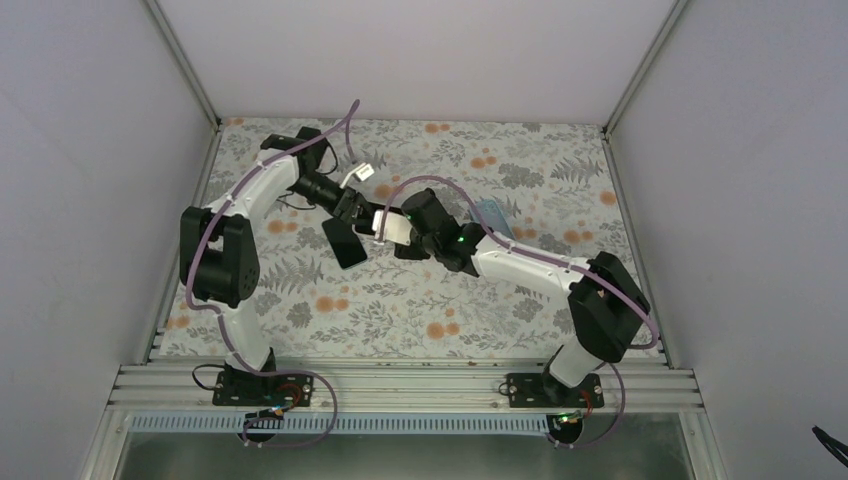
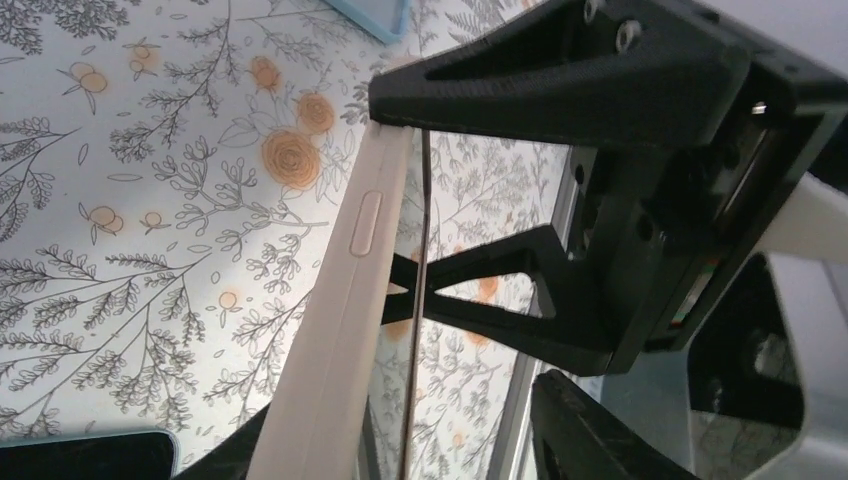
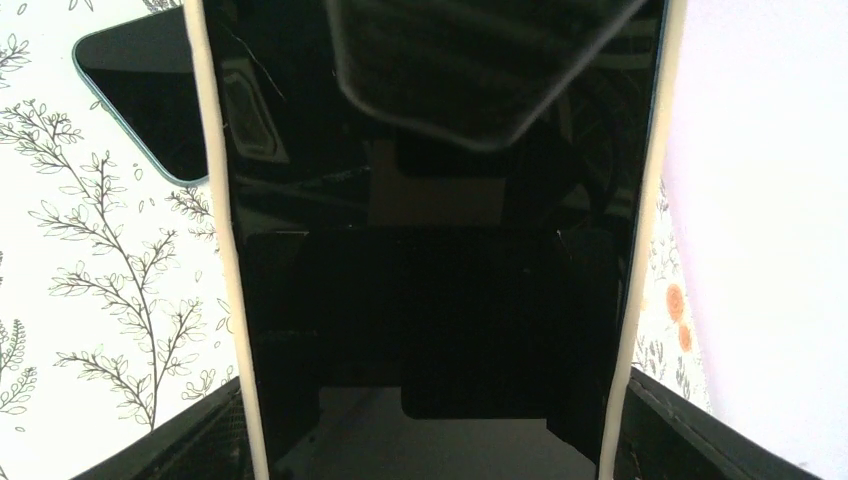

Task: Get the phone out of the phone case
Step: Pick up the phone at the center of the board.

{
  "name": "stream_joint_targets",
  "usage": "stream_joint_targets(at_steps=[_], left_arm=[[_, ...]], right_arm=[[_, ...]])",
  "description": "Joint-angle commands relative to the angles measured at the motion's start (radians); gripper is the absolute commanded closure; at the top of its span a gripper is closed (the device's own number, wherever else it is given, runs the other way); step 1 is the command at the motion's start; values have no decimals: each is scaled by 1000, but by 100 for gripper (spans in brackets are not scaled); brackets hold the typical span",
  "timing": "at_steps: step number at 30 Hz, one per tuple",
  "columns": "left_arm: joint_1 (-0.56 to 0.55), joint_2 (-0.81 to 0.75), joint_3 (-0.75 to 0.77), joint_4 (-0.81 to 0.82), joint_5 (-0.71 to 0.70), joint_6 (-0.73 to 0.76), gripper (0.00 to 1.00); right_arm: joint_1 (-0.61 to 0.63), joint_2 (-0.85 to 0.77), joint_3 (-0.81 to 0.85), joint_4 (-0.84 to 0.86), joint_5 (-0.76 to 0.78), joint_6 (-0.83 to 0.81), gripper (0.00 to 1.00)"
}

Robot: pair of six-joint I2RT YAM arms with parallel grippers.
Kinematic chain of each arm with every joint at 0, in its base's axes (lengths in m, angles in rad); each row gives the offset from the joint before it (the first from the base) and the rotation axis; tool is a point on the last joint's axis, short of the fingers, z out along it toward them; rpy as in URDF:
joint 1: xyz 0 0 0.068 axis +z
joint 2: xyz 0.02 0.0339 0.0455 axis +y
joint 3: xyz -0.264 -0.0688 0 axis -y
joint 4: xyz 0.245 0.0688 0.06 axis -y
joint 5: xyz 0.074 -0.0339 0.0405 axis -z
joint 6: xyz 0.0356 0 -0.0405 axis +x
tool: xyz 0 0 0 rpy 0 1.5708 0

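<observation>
A phone (image 3: 430, 250) with a dark screen sits in a cream case (image 3: 222, 250). My right gripper (image 3: 430, 445) is shut on the case's two long sides and holds it above the table's middle (image 1: 388, 226). In the left wrist view the case (image 2: 345, 300) shows edge-on, with the phone's thin edge (image 2: 412, 380) beside it. My left gripper (image 2: 400, 460) straddles the case's end from the left (image 1: 352, 207). One finger (image 2: 225, 450) lies against the case. The other finger (image 2: 600, 430) stands apart from the phone.
A second dark phone (image 1: 345, 243) lies flat on the floral table below the grippers, also in the right wrist view (image 3: 140, 90). A light blue case (image 1: 490, 213) lies right of the grippers. Grey walls enclose the table.
</observation>
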Motion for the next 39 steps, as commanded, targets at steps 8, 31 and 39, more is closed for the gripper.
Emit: stream_joint_targets(at_steps=[8,31,39], left_arm=[[-4,40,18,-95,76,83,76],[-49,-205,55,-121,-242,280,98],[-253,-387,-38,-45,-549,268,98]], right_arm=[[12,4,63,82,60,15,51],[-213,-197,176,-710,-567,-92,0],[-250,-132,199,-808,-678,-155,1]])
